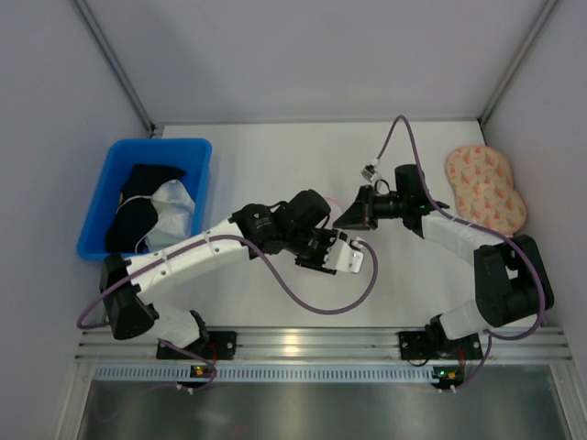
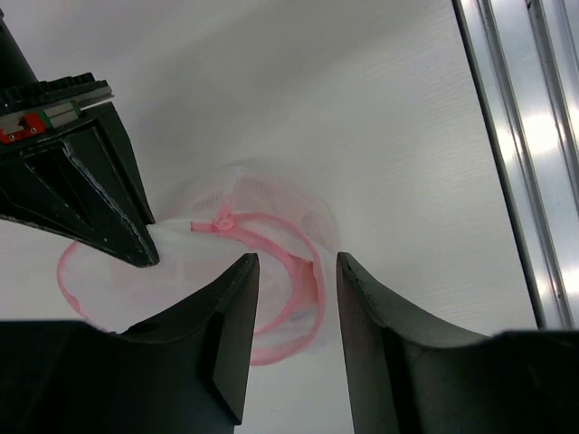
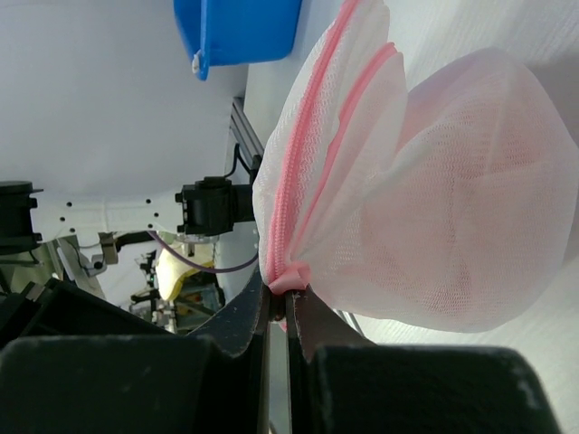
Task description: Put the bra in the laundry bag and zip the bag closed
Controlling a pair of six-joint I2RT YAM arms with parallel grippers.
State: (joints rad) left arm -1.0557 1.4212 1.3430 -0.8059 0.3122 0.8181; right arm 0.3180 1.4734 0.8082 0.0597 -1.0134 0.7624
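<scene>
The tabletop (image 1: 275,165) is a plain matte white, closed in by pale grey walls (image 1: 303,55) at the back and both sides. A ribbed aluminium rail (image 1: 312,344) carrying the arm bases runs along its near edge.

At the far left stands a blue bin (image 1: 160,145) holding black garments (image 1: 138,206) and a white garment (image 1: 174,206). At the far right a peach speckled two-lobed item (image 1: 486,188) lies flat near the wall.

Both arms meet over the middle of the tabletop. The right end effector (image 3: 288,303) is clenched on the laundry bag (image 3: 326,181), its fingertips pinching one end of the pink zipper edging. From there the white mesh swells into a rounded dome.

The bra (image 3: 488,181) shows only as a soft pink blush through the mesh, inside the bag. Its shape cannot be made out.

The left end effector (image 2: 296,271) is released. Its fingers stand apart above the bag, on either side of a curve of pink edging. The mesh hangs above the white surface beneath them.
</scene>
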